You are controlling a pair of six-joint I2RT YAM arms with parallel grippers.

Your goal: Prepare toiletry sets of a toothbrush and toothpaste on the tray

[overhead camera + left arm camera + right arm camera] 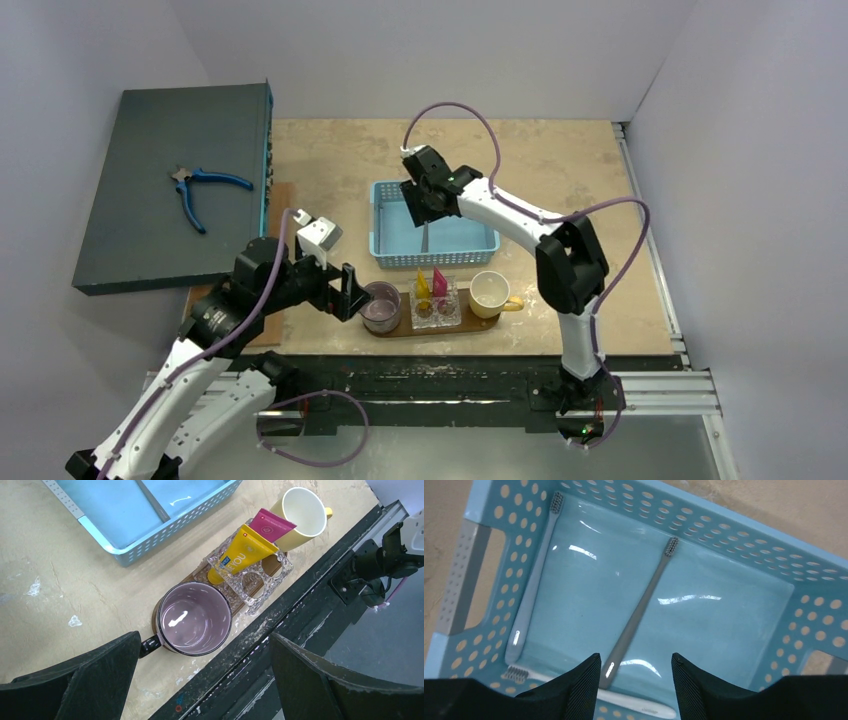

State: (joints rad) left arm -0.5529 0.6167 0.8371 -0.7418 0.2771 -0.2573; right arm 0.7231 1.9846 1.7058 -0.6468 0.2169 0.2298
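Toothbrush pickup is in hand: the right gripper (635,656), jaws spread, hovers over a grey toothbrush (639,610) in the blue basket (734,535) (toothpaste tubes (245,550) already stand on the tray (196,576)); next, descend squarely and pinch its handle; the left gripper (204,640) gapes empty

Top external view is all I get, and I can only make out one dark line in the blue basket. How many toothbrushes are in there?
Observer: Three in the basket. A dark grey toothbrush lies diagonally across the floor, a pale blue toothbrush runs along one side wall, and a white toothbrush lies along the wall nearest the gripper.
Operator: Is the right gripper lined up on one?
Observer: Roughly. The right gripper is open above the dark grey toothbrush's handle end, which sits close to one finger rather than centred.
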